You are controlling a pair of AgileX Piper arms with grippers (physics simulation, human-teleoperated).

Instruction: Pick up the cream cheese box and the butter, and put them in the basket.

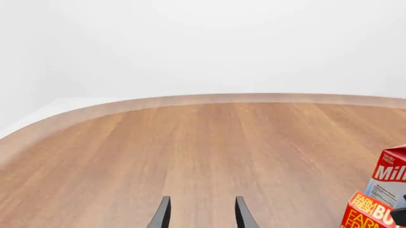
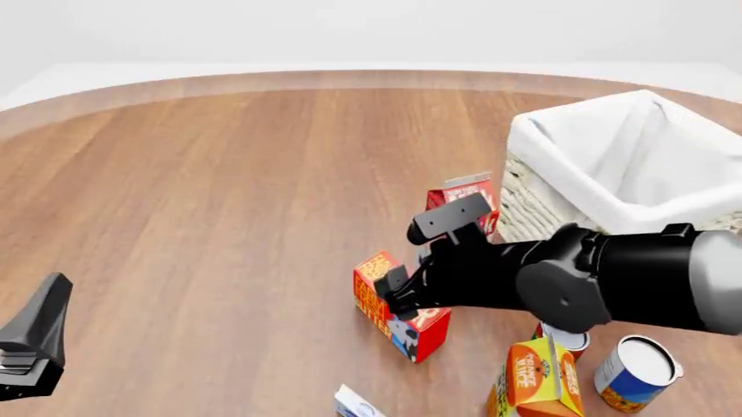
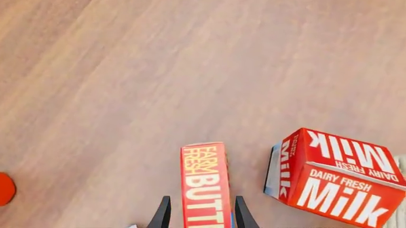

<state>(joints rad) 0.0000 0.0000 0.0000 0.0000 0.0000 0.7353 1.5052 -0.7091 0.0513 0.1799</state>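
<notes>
Straddling the butter (image 3: 204, 185), right hand (image 3: 199, 213) shows only wrist-side.

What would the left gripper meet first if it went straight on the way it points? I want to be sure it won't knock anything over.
Probably nothing but the bare brown wooden table. The left gripper has open jaws and points across empty wood; the red-and-white milk carton and orange-red butter box lie off to one side.

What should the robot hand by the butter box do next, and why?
Probably squeeze shut. In the right wrist view the right gripper has a finger on each side of the butter, with the milk carton beside it, apart. Closing should grip the box before lifting it toward the basket.
</notes>
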